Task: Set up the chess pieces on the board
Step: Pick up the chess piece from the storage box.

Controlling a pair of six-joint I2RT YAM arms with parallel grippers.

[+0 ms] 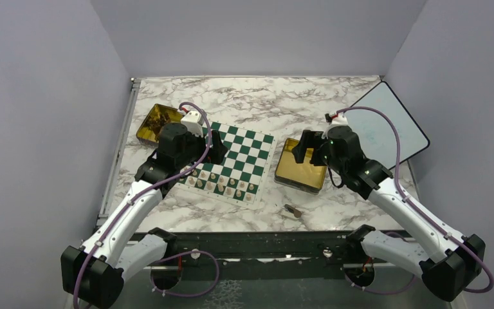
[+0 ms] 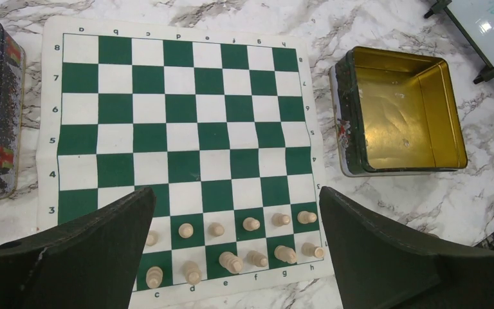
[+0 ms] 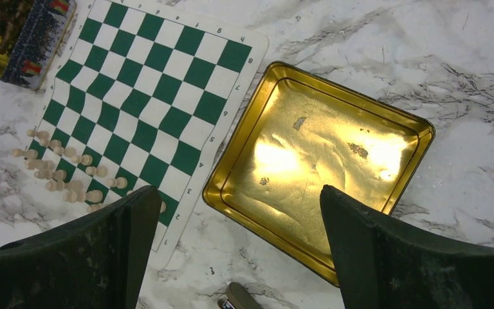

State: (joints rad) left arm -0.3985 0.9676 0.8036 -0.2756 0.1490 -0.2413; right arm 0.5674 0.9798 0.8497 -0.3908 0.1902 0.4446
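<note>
The green and white board [image 1: 244,151] lies left of centre on the marble table. Pale beige chess pieces [image 1: 222,187] stand in its two nearest rows; in the left wrist view these pale pieces [image 2: 251,224] fill rows 1 and 2, some tilted. Dark brown pieces [image 1: 161,118] lie heaped in a gold tin [image 3: 19,32] beyond the board's left corner. My left gripper [image 1: 216,153] hovers open over the board's left side, and nothing is between its fingers [image 2: 103,251]. My right gripper [image 1: 300,149] hangs open and empty over a second gold tin [image 3: 315,161].
The second tin [image 1: 302,168], right of the board, is empty. A small dark brown object [image 1: 292,210] lies on the marble in front of it. A black-rimmed whiteboard [image 1: 386,125] leans at the back right. Grey walls close in three sides.
</note>
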